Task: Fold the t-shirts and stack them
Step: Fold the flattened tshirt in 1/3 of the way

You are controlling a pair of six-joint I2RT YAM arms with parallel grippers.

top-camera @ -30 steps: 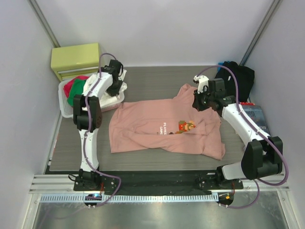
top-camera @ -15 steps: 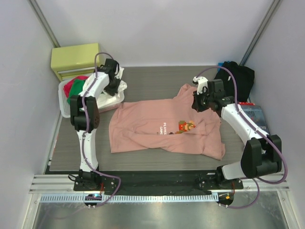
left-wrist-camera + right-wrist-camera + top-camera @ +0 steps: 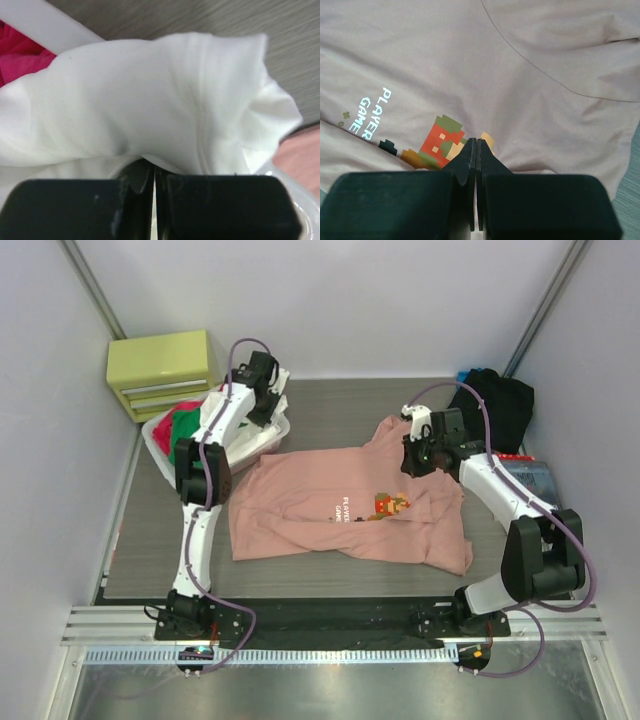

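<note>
Surface is a grey wood-grain mat (image 3: pixel 330 405) inside a plain white-walled booth, with a ribbed aluminium rail (image 3: pixel 330 625) along the near edge. Far-left corner: boxy yellow-green drawer unit (image 3: pixel 160 370), smooth and hard. Just beside it a white plastic basket (image 3: pixel 152 440) holds crumpled soft cloth: green (image 3: pixel 185 430), red (image 3: pixel 20 55) and a white garment (image 3: pixel 150 100) spilling over the rim. The salmon-pink t-shirt (image 3: pixel 320 510) lies mid-mat, spread front up but not flat. It has wrinkles and ridges across the body, the hem is bunched at near right and one sleeve is rucked at far right. It's a matte knit with a small pixel-character print (image 3: pixel 440 142) in red, green and orange, and white "PLAYER GAME" text (image 3: pixel 370 115) beside it. The black t-shirt (image 3: pixel 495 400) is a loose heap at the far-right corner. Near it a dark glossy book (image 3: pixel 535 485) lies flat by the right edge. Left gripper (image 3: pixel 152 170) has its jaws closed, tips buried in the white garment at the basket; can't tell if a fold is pinched. Right gripper (image 3: pixel 474 142) also has its jaws fully closed, tips hovering well above the pink tee, with nothing visibly held.
</note>
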